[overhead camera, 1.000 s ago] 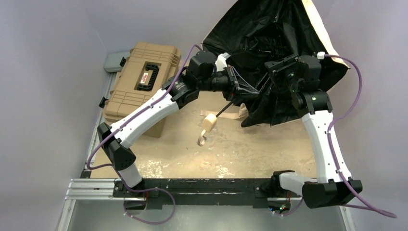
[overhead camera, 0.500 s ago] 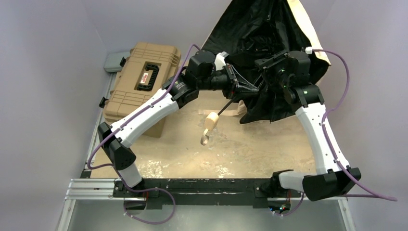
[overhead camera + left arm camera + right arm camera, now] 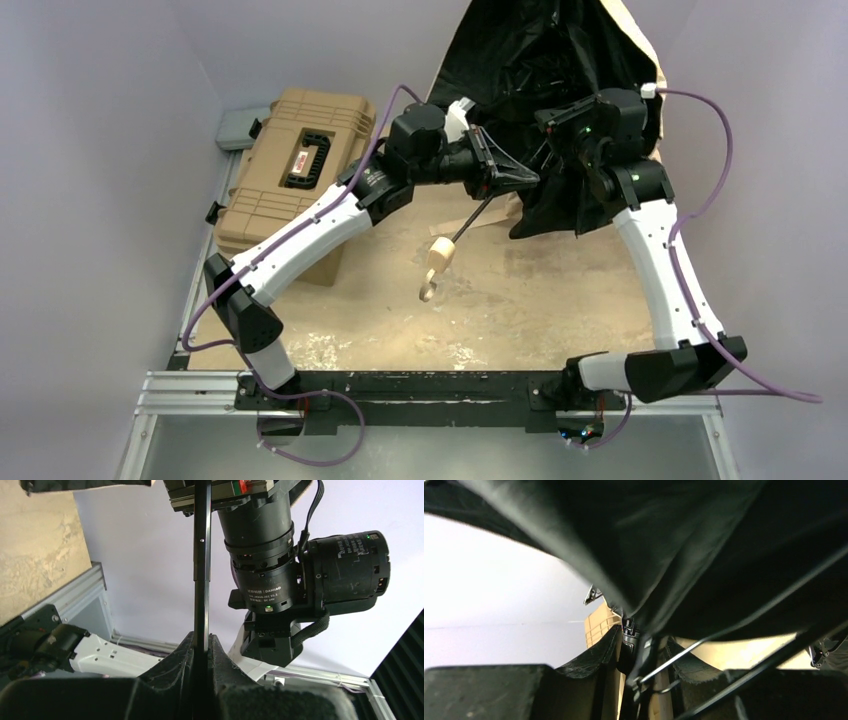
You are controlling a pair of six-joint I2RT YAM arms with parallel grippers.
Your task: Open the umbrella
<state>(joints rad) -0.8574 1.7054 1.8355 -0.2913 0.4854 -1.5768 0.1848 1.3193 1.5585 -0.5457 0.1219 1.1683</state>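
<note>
- Two grippers of mine are on one umbrella (image 3: 540,70), which is held up off the table (image 3: 560,300), to the right of the tan hard case (image 3: 300,170) and well apart from it.
- My left gripper (image 3: 201,647) reaches out past the case's right edge and is clamped tight on the thin black shaft (image 3: 201,570), one finger pressed to each side.
- Below that grip the shaft slants back toward the case side and ends in the small round beige handle (image 3: 437,256), which hangs clear of the table with a loop strap (image 3: 426,292) dangling under it.
- Farther right of the case the canopy is partly spread, its black underside facing the overhead camera, with a strip of beige cloth along its far right edge.
- My right gripper (image 3: 639,655), farthest from the case, is in plain view against the black underside. Its fingers are closed in on a black fitting (image 3: 628,647) and wire ribs (image 3: 684,655) of the umbrella.
</note>
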